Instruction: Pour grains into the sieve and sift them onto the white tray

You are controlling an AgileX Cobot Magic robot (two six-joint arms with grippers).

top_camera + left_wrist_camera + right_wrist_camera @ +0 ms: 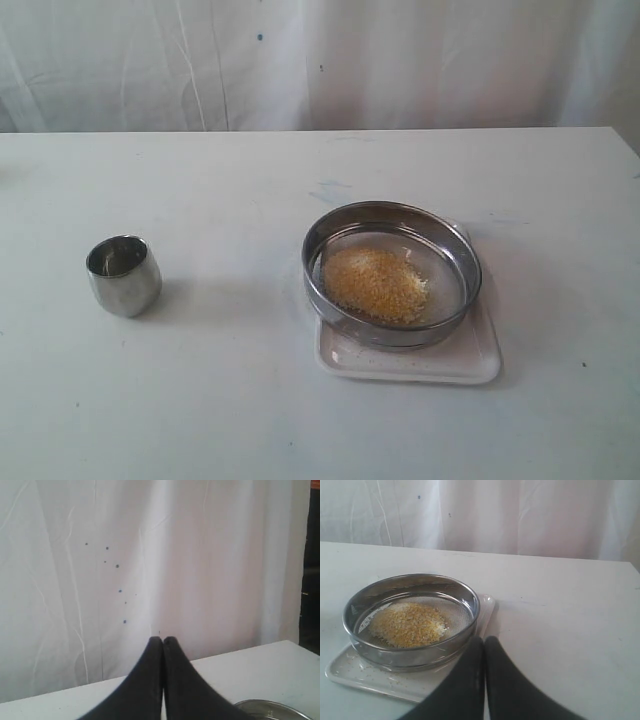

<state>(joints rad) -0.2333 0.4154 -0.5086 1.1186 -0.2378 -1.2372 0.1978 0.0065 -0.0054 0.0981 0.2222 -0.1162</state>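
The white flat desk (220, 400) carries everything and shows no spilled material. The white square plastic tray with rounded corners and a low lip (420, 368) lies right of centre. The wide shallow round steel sieve with a mesh bottom (395, 337) stands on it, set toward the tray's far-left corner, where its rim appears to reach or overhang the tray edge. The heap of fine golden-yellow grains with paler bits (377, 285) sits inside the sieve in one mound, and only a few specks show on the tray's bare strip, so sifting is judged barely begun. The small rounded steel cup (123, 276) stands upright well to the left, with no grain visible in it. The left claw (163, 641) and the right claw (484, 641) are both pressed together, pinching nothing and clear of all objects. Risks: shaking the sieve where it stands could drop fines past the tray edge onto the desk; the smooth, curved rim may slip from a narrow pinch; a tilted lift could send the mound over the wall; and the light tray may slide if the sieve drags on it.
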